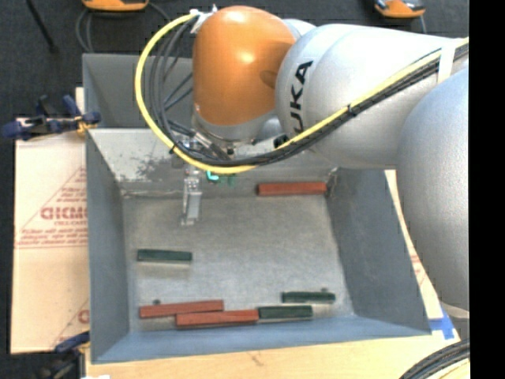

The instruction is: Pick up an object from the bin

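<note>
Arm: the grey arm (379,93) comes in from the right and bends down over the back left part of the bin, so that its wrist points to the floor.
Bin: the grey bin (106,235) has sloping walls. I think this is why most things lie at the foot of a wall.
Orange cover: the orange cover (237,61) sits on the wrist, with cables looped around it.
Jaws: they hang just above bare floor near the back wall. Nothing shows between them, and I cannot tell if they are open or closed.
Back bar: a red-brown bar (290,188) lies flat at the foot of the back wall, near the jaws on their right. Its long axis runs left to right, along the wall.
Left bar: a dark green bar (164,256) lies alone on the open floor, nearer the front than the jaws, also left to right. It looks the easiest to take, as no wall is near.
Front group: two red-brown bars (181,309) (217,317) and two dark green bars (285,313) (308,297) lie by the front wall, all pointing left to right, some touching, well apart from the jaws.
</note>
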Controlling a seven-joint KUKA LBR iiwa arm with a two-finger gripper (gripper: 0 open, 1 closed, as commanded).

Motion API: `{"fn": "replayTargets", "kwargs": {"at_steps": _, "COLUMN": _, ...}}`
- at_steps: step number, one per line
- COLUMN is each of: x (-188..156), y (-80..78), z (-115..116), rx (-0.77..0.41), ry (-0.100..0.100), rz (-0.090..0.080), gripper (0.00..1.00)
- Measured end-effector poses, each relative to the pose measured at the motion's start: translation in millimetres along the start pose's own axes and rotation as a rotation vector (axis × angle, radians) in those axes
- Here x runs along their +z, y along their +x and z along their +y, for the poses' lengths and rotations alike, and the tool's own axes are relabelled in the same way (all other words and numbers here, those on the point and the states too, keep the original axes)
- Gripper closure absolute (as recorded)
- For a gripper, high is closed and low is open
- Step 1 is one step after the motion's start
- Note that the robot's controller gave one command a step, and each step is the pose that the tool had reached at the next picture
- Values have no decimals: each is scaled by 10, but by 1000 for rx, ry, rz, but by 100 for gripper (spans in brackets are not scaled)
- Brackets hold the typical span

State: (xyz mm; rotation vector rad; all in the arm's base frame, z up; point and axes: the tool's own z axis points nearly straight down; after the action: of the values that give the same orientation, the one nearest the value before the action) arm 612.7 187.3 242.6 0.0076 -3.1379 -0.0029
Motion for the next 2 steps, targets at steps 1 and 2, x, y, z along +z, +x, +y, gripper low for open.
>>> {"fn": "replayTargets", "kwargs": {"at_steps": 1, "x": 1253, "y": 312, "z": -35, "rx": -263, "ry": 4, "rz": -1, "gripper": 0}}
{"fn": "replayTargets", "kwargs": {"at_steps": 2, "x": 1754, "y": 430, "z": -41, "rx": -256, "ry": 0, "rz": -1, "gripper": 0}}
